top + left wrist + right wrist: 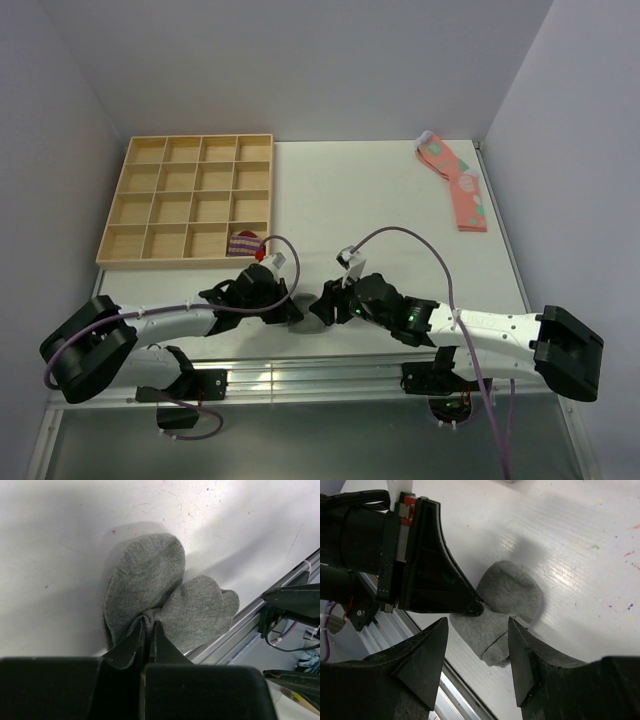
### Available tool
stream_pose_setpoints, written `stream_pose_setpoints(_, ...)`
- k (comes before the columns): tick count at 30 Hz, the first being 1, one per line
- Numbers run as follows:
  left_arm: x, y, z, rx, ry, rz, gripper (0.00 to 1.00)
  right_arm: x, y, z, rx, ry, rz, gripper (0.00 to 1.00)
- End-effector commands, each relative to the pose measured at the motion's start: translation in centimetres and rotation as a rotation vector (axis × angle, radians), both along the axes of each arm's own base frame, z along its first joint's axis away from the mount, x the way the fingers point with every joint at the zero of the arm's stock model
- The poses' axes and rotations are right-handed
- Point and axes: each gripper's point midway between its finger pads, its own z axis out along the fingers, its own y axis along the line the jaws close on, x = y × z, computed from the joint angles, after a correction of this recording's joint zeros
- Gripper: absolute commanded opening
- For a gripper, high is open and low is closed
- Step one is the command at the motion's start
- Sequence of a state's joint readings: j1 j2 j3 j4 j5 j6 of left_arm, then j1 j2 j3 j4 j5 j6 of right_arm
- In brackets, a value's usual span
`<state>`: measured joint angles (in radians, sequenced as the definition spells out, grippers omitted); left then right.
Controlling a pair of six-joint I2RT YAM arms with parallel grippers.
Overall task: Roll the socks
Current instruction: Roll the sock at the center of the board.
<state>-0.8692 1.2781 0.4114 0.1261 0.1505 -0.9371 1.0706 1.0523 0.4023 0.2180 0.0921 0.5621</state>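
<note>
The grey socks (150,580) lie bunched in two rounded lobes on the white table, close to its near edge. My left gripper (149,622) is shut on a pinch of grey fabric where the lobes meet. In the top view the socks (301,313) sit between both grippers, mostly hidden by them. My right gripper (477,622) is open, its fingers spread to either side of the socks' (512,592) near end and holding nothing. The left gripper's black fingers (440,580) show in the right wrist view, tips on the fabric. The dark cuff stripes are hidden.
A wooden compartment tray (130,200) stands at the back left, with a small purple-striped sock bundle (243,243) in its near right compartment. Pink spotted socks (458,185) lie at the back right. A metal rail (330,375) runs along the table's near edge, right beside the grey socks.
</note>
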Motion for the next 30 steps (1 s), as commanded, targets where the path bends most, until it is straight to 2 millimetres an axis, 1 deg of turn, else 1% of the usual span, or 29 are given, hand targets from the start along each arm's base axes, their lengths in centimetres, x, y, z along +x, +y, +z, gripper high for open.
stream_pose_setpoints(1,-2.0,2.9,-3.2,0.143,0.120,-0.039,0.00,0.9,0.7,1.1,0.025,-0.085,0.000,0.59)
stream_pose_setpoints(5,-1.7,2.9,-2.9,0.138,0.129,-0.056,0.00,0.5,0.9,0.3,-0.004,-0.085,0.019,0.59)
stream_pose_setpoints(12,-1.3,3.1,-3.4,0.139,0.157,-0.061,0.00,-0.4,1.2,-2.1,-0.060,-0.066,0.035,0.58)
stream_pose_setpoints(17,-1.2,3.1,-3.6,0.137,0.172,-0.067,0.00,-1.3,1.7,-3.1,-0.085,-0.054,0.055,0.58)
stream_pose_setpoints(23,-0.7,3.1,-3.4,0.136,0.175,-0.067,0.00,-1.9,2.1,-4.5,-0.151,-0.046,0.067,0.58)
stream_pose_setpoints(26,-0.4,3.1,-3.5,0.136,0.180,-0.067,0.00,-2.4,2.2,-5.8,-0.211,-0.038,0.078,0.58)
stream_pose_setpoints(30,0.0,2.9,-3.4,0.122,0.186,-0.059,0.00,-2.7,2.3,-6.3,-0.244,-0.036,0.075,0.58)
